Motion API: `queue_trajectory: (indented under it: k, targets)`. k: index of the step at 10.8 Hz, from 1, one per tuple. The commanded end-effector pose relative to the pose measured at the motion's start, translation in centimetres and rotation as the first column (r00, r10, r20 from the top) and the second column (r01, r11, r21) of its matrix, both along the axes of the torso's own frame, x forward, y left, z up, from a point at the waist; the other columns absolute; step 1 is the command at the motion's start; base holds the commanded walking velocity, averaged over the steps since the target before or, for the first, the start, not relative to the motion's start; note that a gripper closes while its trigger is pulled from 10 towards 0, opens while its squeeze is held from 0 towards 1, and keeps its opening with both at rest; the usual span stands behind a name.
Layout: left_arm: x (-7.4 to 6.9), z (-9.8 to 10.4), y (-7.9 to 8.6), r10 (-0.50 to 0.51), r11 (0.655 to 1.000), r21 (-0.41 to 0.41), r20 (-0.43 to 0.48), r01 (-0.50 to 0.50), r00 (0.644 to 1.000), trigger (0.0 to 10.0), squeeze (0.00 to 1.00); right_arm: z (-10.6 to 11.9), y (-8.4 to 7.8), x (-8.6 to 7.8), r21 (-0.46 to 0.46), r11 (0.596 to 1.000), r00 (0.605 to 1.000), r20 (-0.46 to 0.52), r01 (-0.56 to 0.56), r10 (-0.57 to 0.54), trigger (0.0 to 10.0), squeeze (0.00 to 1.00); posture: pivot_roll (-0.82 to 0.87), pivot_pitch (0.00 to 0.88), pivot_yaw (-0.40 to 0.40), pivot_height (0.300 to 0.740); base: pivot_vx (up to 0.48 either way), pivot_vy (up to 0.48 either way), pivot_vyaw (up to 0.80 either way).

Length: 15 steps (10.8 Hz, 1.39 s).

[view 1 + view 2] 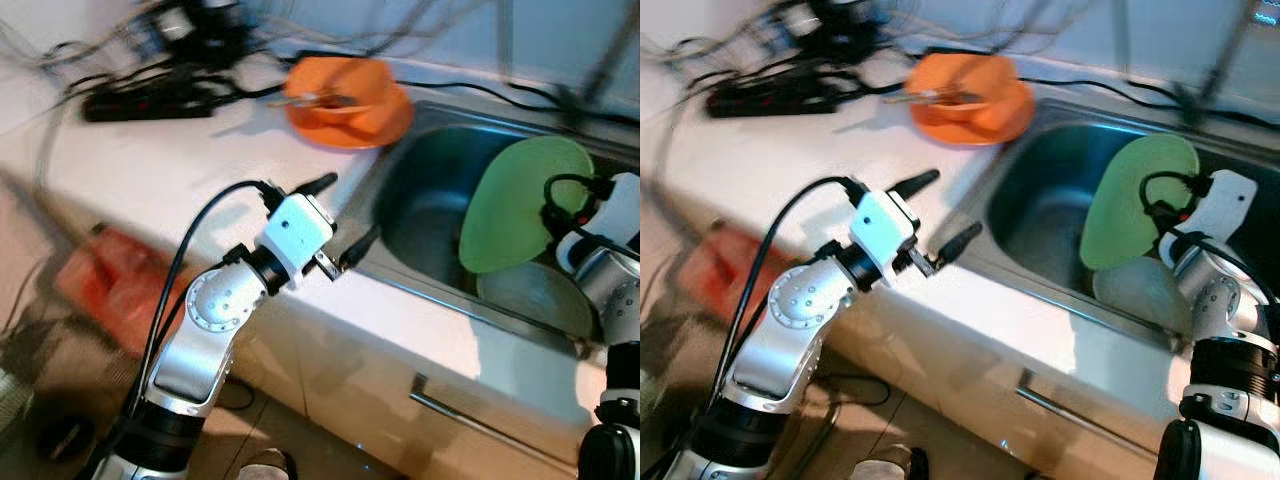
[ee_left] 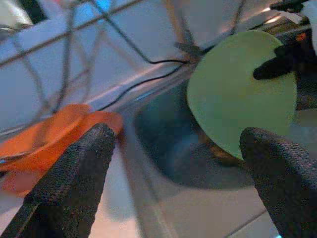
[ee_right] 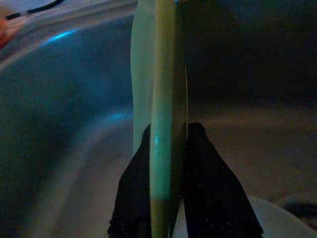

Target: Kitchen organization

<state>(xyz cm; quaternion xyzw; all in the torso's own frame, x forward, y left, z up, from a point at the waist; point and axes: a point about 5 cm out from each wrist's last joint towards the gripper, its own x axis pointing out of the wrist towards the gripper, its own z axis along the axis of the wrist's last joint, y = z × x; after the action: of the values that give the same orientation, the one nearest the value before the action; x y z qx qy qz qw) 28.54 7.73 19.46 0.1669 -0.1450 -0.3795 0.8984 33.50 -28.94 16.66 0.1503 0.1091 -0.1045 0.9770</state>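
Over the steel sink, your right end effector clamps the round green plate upright; your left end effector gapes wide at the white worktop edge.

- Before me runs a white kitchen counter with a stainless steel sink sunk into it.
- On the counter, just beside the sink's far corner, sits an orange plastic bowl on an orange plate.
- Farther along the counter lies a black power strip among tangled black cables.
- A pale round dish rests in the sink.
- Below the counter's edge is a red object.
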Motion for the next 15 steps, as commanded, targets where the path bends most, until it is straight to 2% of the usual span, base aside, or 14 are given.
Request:
queue_trajectory:
  k: [1,2,3,5,6,8,9,10,11,13,15]
  targets:
    - [-0.2,-0.2,0.1,-0.015,1.000,0.004,-0.031,0.016,0.999,10.0,0.19,0.7,-0.5,0.0,-0.033,0.999,0.999,0.027,0.017,-0.016,0.0,0.00,0.25,0.072,0.041,0.740,0.000,0.000,-0.80]
    - [-0.1,-0.3,0.2,-0.017,1.000,0.004,-0.055,0.017,0.998,10.0,0.12,0.7,-0.4,0.1,-0.046,0.999,1.000,0.026,0.009,-0.008,0.0,0.00,0.25,0.073,0.037,0.740,0.000,0.000,-0.80]
    - [0.1,-0.5,0.2,-0.022,1.000,-0.004,-0.092,0.022,0.996,10.0,0.00,0.7,-0.2,0.2,-0.052,0.999,1.000,0.021,0.000,0.001,0.0,0.00,0.25,0.073,0.036,0.740,0.000,0.000,-0.80]
    - [0.4,-1.1,0.4,-0.025,1.000,0.000,-0.149,0.025,0.988,10.0,0.00,0.6,0.0,0.1,-0.083,0.996,1.000,-0.005,-0.025,0.025,0.2,0.00,0.24,0.075,0.033,0.740,0.000,0.000,0.00]
    - [0.4,-1.2,0.4,-0.021,1.000,-0.010,-0.172,0.019,0.985,10.0,0.00,0.4,0.3,0.1,-0.095,0.995,0.999,-0.016,-0.037,0.036,9.8,0.00,0.24,0.076,0.031,0.740,0.000,0.000,0.00]
    - [0.6,-1.2,0.5,-0.006,1.000,-0.031,-0.191,0.000,0.982,10.0,0.00,0.3,0.5,0.1,-0.114,0.992,0.998,-0.033,-0.057,0.053,10.0,0.00,0.24,0.077,0.031,0.740,0.000,0.000,0.00]
    - [0.7,-1.2,0.5,-0.006,1.000,-0.031,-0.195,0.000,0.981,10.0,0.00,0.1,0.5,0.1,-0.129,0.990,0.997,-0.046,-0.064,0.059,10.0,0.05,0.24,0.078,0.029,0.740,0.000,0.000,0.00]
    - [0.7,-1.3,0.7,-0.004,1.000,-0.026,-0.206,-0.002,0.979,10.0,0.00,-0.1,0.6,0.1,-0.152,0.985,0.996,-0.064,-0.078,0.069,10.0,1.00,0.24,0.078,0.029,0.740,0.000,0.000,0.00]
    - [0.7,-1.4,0.8,0.000,1.000,-0.024,-0.211,-0.005,0.978,10.0,0.00,-0.1,0.6,0.1,-0.180,0.980,0.994,-0.071,-0.089,0.077,10.0,1.00,0.24,0.079,0.029,0.740,0.000,0.000,0.00]
    - [0.8,-1.4,0.8,0.005,1.000,-0.022,-0.220,-0.010,0.976,10.0,0.00,-0.1,0.4,0.1,-0.299,0.948,0.991,-0.109,-0.105,0.076,10.0,1.00,0.24,0.079,0.029,0.740,0.000,0.000,0.00]
    - [0.8,-1.6,0.9,0.015,0.999,-0.028,-0.233,-0.022,0.972,10.0,0.00,0.1,0.2,0.2,-0.338,0.936,0.992,-0.109,-0.101,0.068,10.0,1.00,0.24,0.079,0.028,0.740,0.000,0.000,0.00]
